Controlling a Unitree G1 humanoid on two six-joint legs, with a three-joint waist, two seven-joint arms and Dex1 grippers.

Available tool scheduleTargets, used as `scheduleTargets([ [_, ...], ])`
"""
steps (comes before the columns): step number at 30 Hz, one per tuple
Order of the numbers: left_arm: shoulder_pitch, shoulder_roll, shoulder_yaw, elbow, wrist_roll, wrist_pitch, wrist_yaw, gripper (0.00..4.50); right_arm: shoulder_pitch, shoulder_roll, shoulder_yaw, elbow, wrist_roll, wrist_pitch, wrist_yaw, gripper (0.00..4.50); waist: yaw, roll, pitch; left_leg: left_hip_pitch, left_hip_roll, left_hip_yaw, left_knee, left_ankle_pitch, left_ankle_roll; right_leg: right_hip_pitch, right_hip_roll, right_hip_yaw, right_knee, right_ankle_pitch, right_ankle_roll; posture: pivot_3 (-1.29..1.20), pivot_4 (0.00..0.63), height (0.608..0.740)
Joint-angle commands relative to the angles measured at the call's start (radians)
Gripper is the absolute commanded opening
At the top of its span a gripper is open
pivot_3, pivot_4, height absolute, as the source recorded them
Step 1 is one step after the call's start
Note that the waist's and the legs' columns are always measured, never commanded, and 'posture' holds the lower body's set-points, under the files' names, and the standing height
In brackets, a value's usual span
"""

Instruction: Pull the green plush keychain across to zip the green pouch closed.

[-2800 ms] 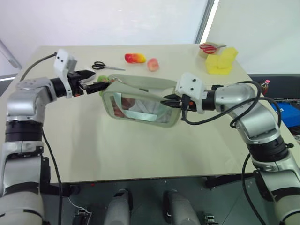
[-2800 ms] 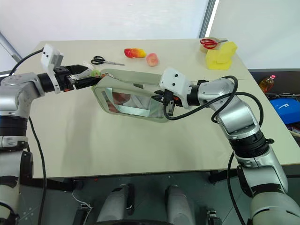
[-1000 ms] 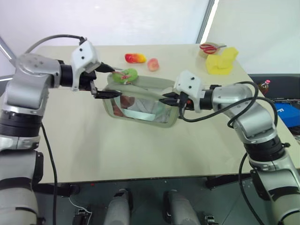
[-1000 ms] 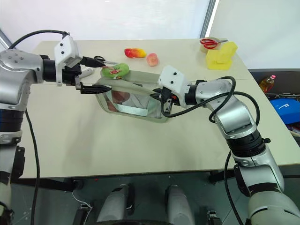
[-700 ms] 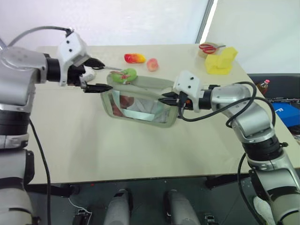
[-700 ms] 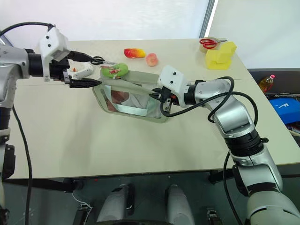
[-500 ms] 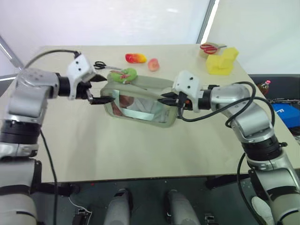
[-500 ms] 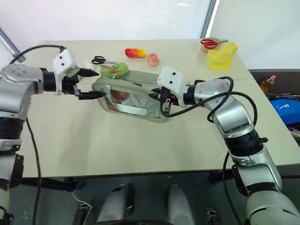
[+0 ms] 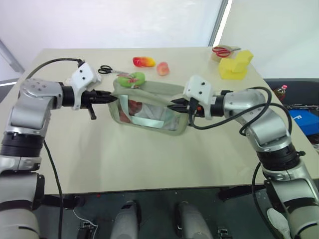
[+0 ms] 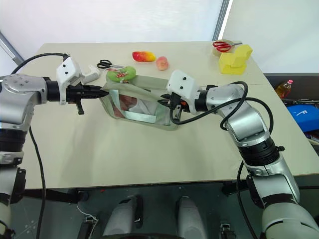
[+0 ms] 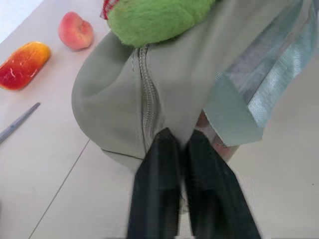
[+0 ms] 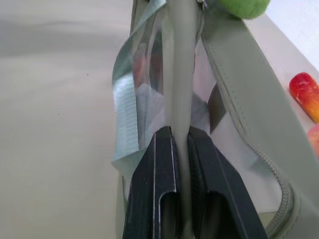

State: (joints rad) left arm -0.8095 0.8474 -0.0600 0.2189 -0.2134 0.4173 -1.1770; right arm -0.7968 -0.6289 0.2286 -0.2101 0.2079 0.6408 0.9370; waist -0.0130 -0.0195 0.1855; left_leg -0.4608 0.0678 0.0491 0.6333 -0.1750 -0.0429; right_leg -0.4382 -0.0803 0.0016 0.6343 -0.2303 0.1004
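Both end effectors pinch the green pouch (image 9: 149, 107): left end effector (image 11: 180, 149) one end, right end effector (image 12: 179, 144) the other. Keep it tight, then pull the green plush keychain (image 9: 132, 79) straight along.

beige table (image 9: 149, 159), white backdrop (image 9: 124, 22), dark floor (image 9: 154, 214)

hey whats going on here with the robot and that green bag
The robot is working on a green pouch lying on a table, holding it from both ends. The right hand is shut on fabric at one end, and the left hand is shut at the other end, by the zipper. The green plush keychain rests on top of the pouch near the left hand, not in either hand. Scissors and toy fruit lie behind.
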Motion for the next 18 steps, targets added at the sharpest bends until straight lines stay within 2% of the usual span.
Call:
scheduleTargets([
  [1, 0.001, 0.002, 0.031, -0.052, -0.028, 0.016, -0.001, 0.01, -0.032, 0.006, -0.011, -0.021, 0.001, -0.017, 0.0, 0.0, 0.0, 0.0, 0.0, 0.0, 0.0, 0.0, 0.0, 0.0, 0.0, 0.0, 0.0, 0.0, 0.0, 0.0, 0.0, 0.0, 0.15, 0.74],
  [8, 0.003, 0.013, 0.034, -0.096, -0.047, 0.077, -0.017, 0.01, -0.045, 0.006, -0.022, 0.012, -0.002, -0.02, 0.004, 0.0, 0.0, 0.0, 0.0, 0.0, 0.0, 0.0, 0.0, 0.0, 0.0, 0.0, 0.0, 0.0, 0.0, 0.0, 0.0, 0.0, 0.15, 0.74],
  [10, 0.01, 0.014, 0.035, -0.106, -0.046, 0.082, -0.018, 0.0, -0.053, -0.003, -0.031, 0.025, 0.016, -0.007, 0.025, 0.81, 0.0, 0.0, 0.0, 0.0, 0.0, 0.0, 0.0, 0.0, 0.0, 0.0, 0.0, 0.0, 0.0, 0.0, 0.0, 0.0, 0.15, 0.74],
  [11, 0.014, 0.014, 0.035, -0.109, -0.046, 0.083, -0.017, 0.0, -0.057, -0.013, -0.032, 0.029, 0.023, -0.006, 0.043, 1.02, 0.0, 0.0, 0.0, 0.0, 0.0, 0.0, 0.0, 0.0, 0.0, 0.0, 0.0, 0.0, 0.0, 0.0, 0.0, 0.0, 0.15, 0.74],
  [15, 0.034, 0.014, 0.039, -0.127, -0.047, 0.086, -0.015, 0.0, -0.103, -0.058, -0.035, 0.078, 0.019, -0.03, 0.103, 2.98, 0.002, 0.0, 0.0, 0.0, 0.0, 0.0, 0.0, 0.0, 0.0, 0.0, 0.0, 0.0, 0.0, 0.0, 0.0, 0.0, 0.15, 0.74],
  [18, 0.056, 0.019, 0.039, -0.143, -0.049, 0.082, -0.014, 0.0, -0.211, -0.051, -0.06, 0.154, 0.072, 0.019, 0.156, 4.45, -0.001, 0.0, 0.0, 0.0, 0.0, 0.0, 0.0, 0.0, 0.0, 0.0, 0.0, 0.0, 0.0, 0.0, 0.0, 0.0, 0.15, 0.74],
])
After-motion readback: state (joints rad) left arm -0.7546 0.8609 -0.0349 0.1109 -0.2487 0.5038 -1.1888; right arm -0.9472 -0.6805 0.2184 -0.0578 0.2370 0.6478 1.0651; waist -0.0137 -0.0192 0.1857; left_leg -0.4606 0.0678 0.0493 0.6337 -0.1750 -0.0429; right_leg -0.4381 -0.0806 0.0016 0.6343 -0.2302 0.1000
